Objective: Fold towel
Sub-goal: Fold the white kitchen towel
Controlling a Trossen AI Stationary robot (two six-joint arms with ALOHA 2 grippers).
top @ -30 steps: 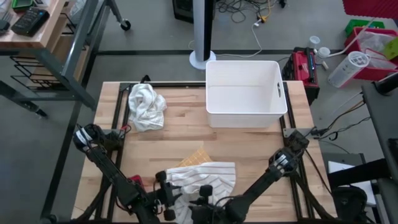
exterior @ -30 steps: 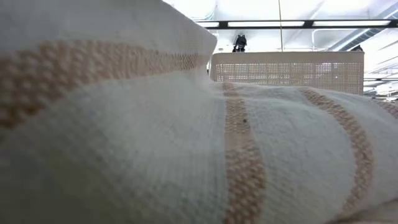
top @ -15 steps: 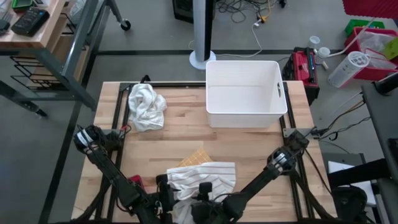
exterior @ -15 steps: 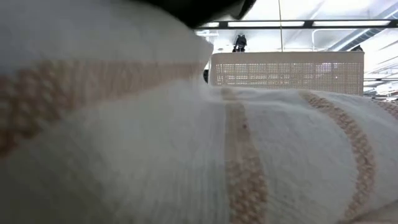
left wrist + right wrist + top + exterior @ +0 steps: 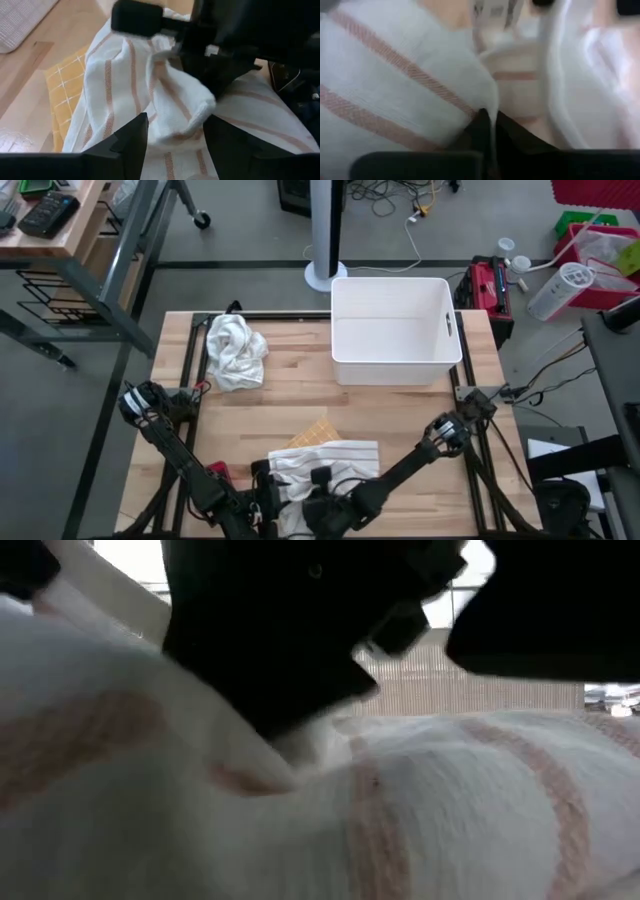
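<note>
Between the two grippers, at the table's near edge, lies the striped towel (image 5: 330,463), its stripes running across from the left gripper (image 5: 268,492) toward the right gripper (image 5: 322,502). The right gripper looks clamped on a raised fold of the cloth, though its wrist view is blurred. The left gripper's fingers (image 5: 127,145) stand apart just short of that same hump (image 5: 182,112), which lies directly ahead and nearer to it.
</note>
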